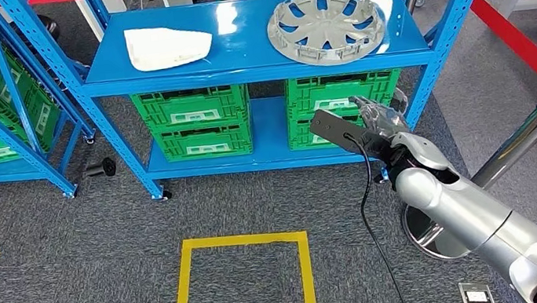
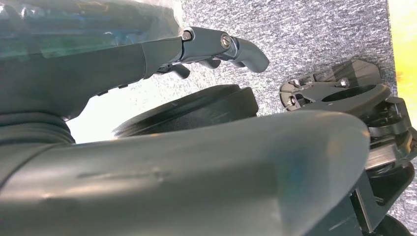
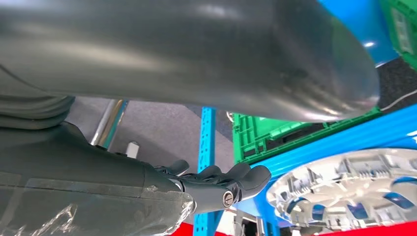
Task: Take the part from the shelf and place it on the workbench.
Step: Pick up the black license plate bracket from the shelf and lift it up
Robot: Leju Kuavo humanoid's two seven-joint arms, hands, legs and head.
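Head view: the blue shelf [image 1: 251,51] stands ahead on grey carpet. The part, a silver wheel cover [image 1: 327,24], lies flat on the upper shelf board at its right end, near the right upright. A white flat piece [image 1: 167,45] lies on the same board to the left, well apart from the wheel cover. Green crates [image 1: 194,122] are stacked in pairs on the lower board; more green crates sit on a second blue rack at far left.

The right hand [image 1: 378,122] is raised in front of the lower right crates, above the level of the upper board and apart from the wheel cover. It holds nothing. In the right wrist view its fingers [image 3: 231,179] are extended side by side, slightly curled, with the thumb well apart from them; the wheel cover [image 3: 344,189] sits just beyond the fingertips, not touched.

The left hand [image 2: 196,147] hangs over the carpet. Its fingers [image 2: 221,46] are extended and lightly curled, separated from the thumb, and grip nothing.

Yellow tape lines [image 1: 238,243] mark rectangles on the floor. A red strip [image 1: 497,24] runs above the floor at right.
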